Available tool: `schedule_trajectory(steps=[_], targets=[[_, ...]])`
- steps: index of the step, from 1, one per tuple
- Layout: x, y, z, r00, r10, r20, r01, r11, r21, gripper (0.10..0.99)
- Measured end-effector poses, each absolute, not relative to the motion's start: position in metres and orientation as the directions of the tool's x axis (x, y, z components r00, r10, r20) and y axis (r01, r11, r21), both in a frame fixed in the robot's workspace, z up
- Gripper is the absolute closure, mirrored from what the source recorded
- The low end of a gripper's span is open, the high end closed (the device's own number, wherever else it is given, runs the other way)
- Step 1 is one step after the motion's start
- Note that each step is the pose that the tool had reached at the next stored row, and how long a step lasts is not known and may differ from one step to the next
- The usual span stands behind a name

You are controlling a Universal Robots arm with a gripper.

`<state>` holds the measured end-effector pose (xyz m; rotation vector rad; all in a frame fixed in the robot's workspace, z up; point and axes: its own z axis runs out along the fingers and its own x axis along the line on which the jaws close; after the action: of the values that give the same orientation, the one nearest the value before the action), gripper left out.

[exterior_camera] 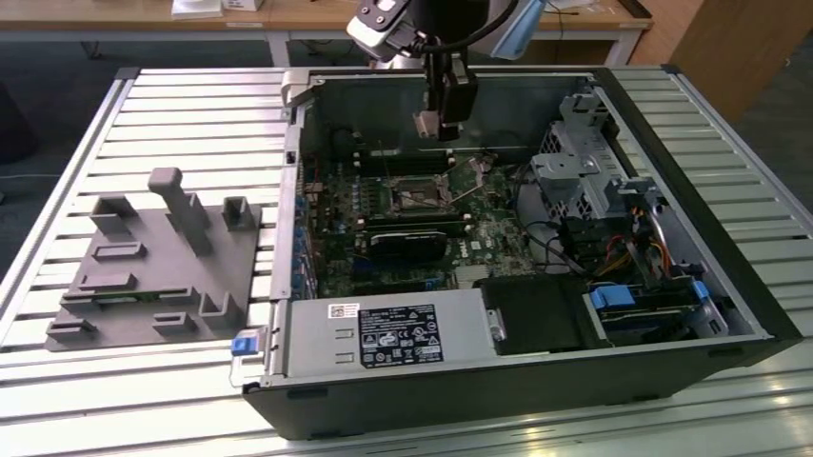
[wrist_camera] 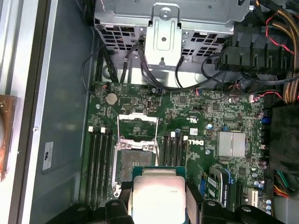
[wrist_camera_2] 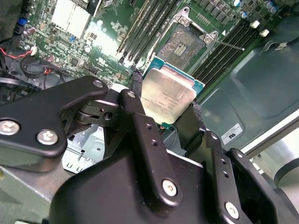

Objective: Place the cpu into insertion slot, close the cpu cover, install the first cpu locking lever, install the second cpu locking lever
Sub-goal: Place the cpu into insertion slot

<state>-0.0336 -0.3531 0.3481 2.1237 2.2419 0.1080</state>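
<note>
On the slatted tabletop (exterior_camera: 166, 105) sits an open case (exterior_camera: 508, 400); my tool (wrist_camera_2: 166, 100) clamps the cpu (wrist_camera_2: 170, 91) flat, with the insertion slot (wrist_camera_2: 183, 44) uncovered below, just beyond its edge.

Pale silvery-grey on the cpu (wrist_camera_2: 168, 91), teal at its rim. Black on the claw (wrist_camera_2: 164, 97). Green circuit board (wrist_camera: 196, 107), dark insertion slot (wrist_camera_2: 183, 43) centre.

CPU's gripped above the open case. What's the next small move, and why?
Probably line the cpu up squarely over the insertion slot before lowering: the gripper holds it well above the board, seemingly off to one side of the slot, and the cpu cover stands open.
</note>
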Motion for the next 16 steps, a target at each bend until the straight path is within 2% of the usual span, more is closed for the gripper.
schedule_trajectory(steps=[16], targets=[[-0.034,-0.353,0.329,-0.054,0.999,0.004,0.995,0.054,0.087,0.545]])
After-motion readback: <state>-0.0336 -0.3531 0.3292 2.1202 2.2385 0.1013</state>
